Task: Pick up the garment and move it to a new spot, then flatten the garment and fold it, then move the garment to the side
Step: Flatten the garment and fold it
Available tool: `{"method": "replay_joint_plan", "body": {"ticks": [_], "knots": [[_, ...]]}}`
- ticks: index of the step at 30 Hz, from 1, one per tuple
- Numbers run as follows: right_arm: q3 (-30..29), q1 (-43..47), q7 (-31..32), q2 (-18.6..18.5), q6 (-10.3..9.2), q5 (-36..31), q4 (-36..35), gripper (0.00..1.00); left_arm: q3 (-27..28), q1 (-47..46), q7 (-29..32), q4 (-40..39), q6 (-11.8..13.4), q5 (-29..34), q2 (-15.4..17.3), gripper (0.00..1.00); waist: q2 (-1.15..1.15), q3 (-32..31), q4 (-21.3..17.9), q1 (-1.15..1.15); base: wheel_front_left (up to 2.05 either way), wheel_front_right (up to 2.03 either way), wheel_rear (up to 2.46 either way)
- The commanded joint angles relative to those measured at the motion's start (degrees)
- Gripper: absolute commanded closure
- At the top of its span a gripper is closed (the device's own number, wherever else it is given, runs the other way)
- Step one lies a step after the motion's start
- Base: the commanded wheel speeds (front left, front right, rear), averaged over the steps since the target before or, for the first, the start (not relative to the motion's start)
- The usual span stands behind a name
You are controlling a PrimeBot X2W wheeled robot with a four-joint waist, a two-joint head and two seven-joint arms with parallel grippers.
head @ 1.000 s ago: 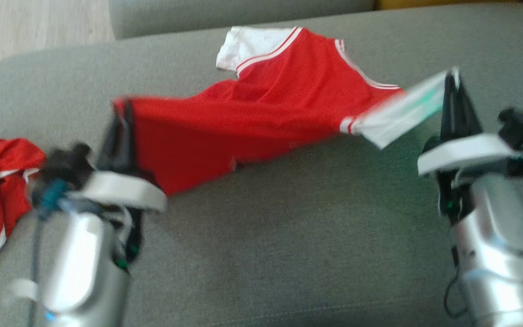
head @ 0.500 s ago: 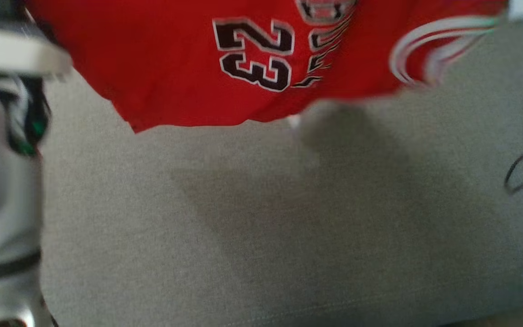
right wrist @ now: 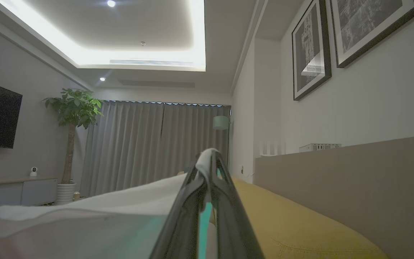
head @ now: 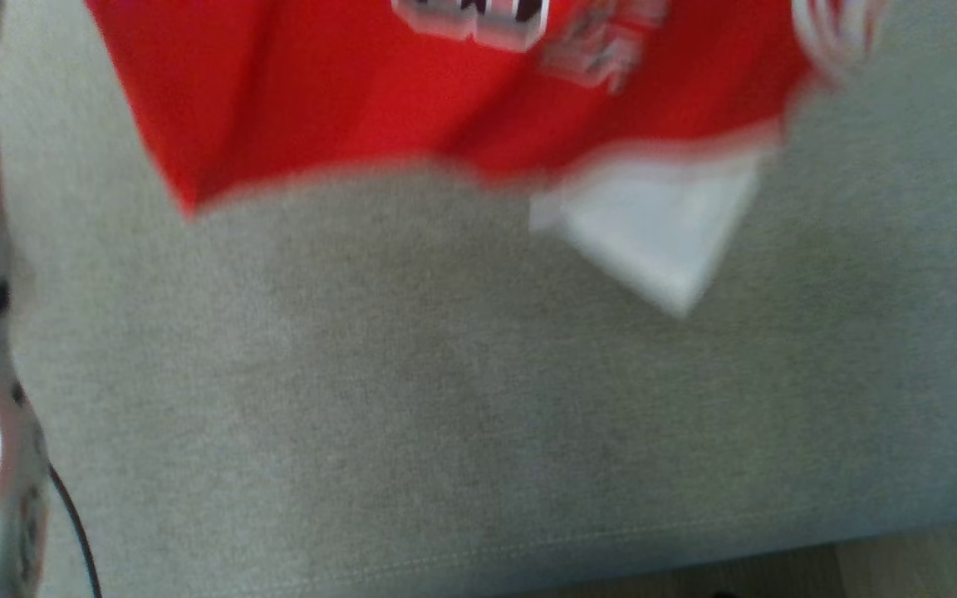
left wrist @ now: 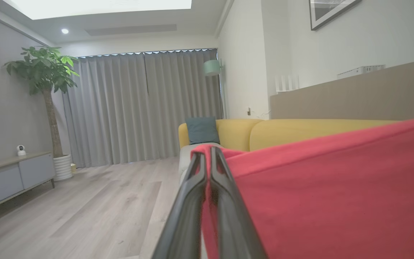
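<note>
With our left fingers (left wrist: 189, 201) clamped on the garment (left wrist: 336, 201) and our right fingers (right wrist: 185, 208) on its white sleeve (right wrist: 84, 216), it hangs at twelve o'clock above the sofa cushion (head: 445, 399): picked up, we judge, with relocating, flattening, folding and shifting aside left.

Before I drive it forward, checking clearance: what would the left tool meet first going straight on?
Likely the square teal cushion on the yellow sofa, far beyond the left tool; depth unclear.

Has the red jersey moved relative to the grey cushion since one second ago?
Yes, upward: the red jersey rested on the grey cushion then; now it hangs above it.
</note>
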Motion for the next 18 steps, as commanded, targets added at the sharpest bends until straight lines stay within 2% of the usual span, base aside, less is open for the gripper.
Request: {"method": "replay_joint_plan", "body": {"ticks": [1,5,9,14,18], "knots": [[-0.79,-4.67,-0.88,0.53,-0.05,-1.39,-0.87,1.00,1.43,-4.54,-1.56,-0.89,0.76,0.61,3.11,1.00,0.00,4.36,0.80,-0.02,0.00,0.00,0.00],[-5.01,-12.39,-2.46,1.32,-0.05,-6.05,2.53,1.00,1.32,-11.16,-5.60,3.03,2.19,2.20,3.52,1.00,0.00,6.64,0.51,-0.02,0.00,0.00,0.00],[-7.52,-14.58,-2.68,2.24,-0.05,-9.31,1.84,1.00,2.15,-14.39,-6.79,6.16,3.11,2.06,3.36,1.00,0.00,7.40,-0.06,-0.02,0.00,0.00,0.00],[-7.52,-7.84,-2.70,3.18,-0.05,-8.56,0.08,1.00,3.49,-10.49,-6.90,6.99,2.76,0.29,1.82,1.00,0.00,8.44,-0.87,-0.02,0.00,0.00,0.00],[-6.75,3.43,-2.71,2.88,-0.05,-4.53,-3.31,1.00,5.27,-1.10,-6.91,5.37,2.66,-2.07,-2.10,1.00,0.00,7.99,-0.42,-0.02,0.00,0.00,0.00]]}}
